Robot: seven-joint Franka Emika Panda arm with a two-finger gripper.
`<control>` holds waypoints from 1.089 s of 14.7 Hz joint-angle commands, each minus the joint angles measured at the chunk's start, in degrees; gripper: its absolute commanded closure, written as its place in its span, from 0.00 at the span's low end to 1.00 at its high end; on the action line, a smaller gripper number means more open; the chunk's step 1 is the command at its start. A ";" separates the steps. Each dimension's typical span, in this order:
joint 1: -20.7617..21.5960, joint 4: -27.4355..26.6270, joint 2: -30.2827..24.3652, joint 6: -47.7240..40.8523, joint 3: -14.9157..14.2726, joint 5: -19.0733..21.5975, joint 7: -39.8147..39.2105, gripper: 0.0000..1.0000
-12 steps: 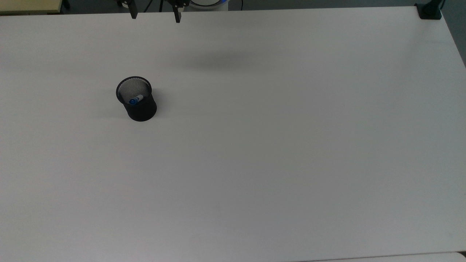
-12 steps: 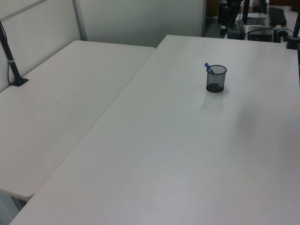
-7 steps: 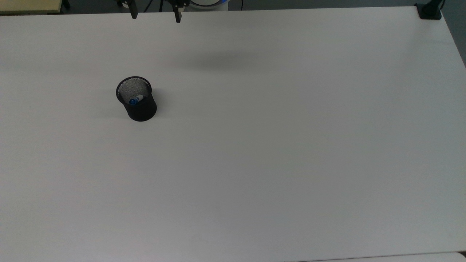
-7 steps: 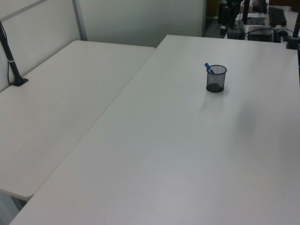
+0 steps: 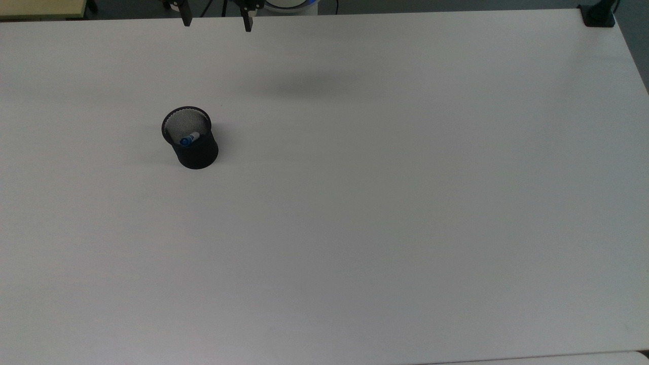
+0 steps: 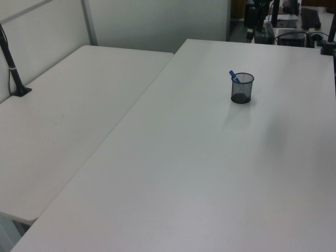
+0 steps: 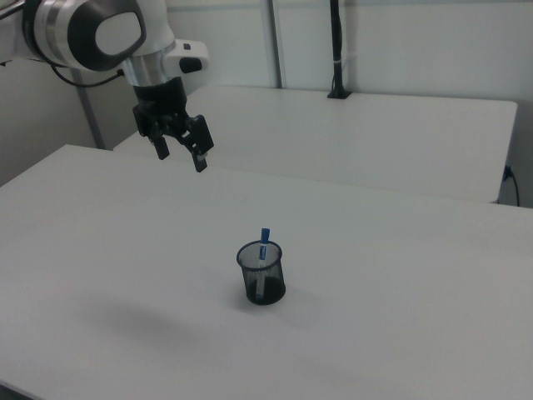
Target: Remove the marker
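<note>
A black mesh cup (image 5: 190,138) (image 6: 242,87) (image 7: 261,272) stands upright on the white table. The marker (image 5: 188,138) (image 6: 234,76) (image 7: 264,241) leans inside it, white barrel down, blue end poking above the rim. My gripper (image 5: 217,24) (image 7: 180,155) hangs high above the table near the top view's upper edge, well away from the cup. Its two black fingers (image 7: 200,160) are spread wide apart, open, with nothing between them.
The white table (image 5: 385,203) stretches wide around the cup. A second white table (image 6: 68,115) adjoins it on the left view's left. A black clamp post (image 5: 598,15) sits at the top view's upper right corner.
</note>
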 commanded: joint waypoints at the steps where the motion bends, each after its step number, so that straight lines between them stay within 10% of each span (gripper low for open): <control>1: 0.20 0.41 0.06 0.36 -0.95 -0.14 -5.88 0.00; 5: -2.09 -0.21 2.24 0.89 -1.21 -2.32 -21.19 0.00; 16: -2.97 -8.21 8.75 23.65 -1.12 -6.90 -15.58 0.00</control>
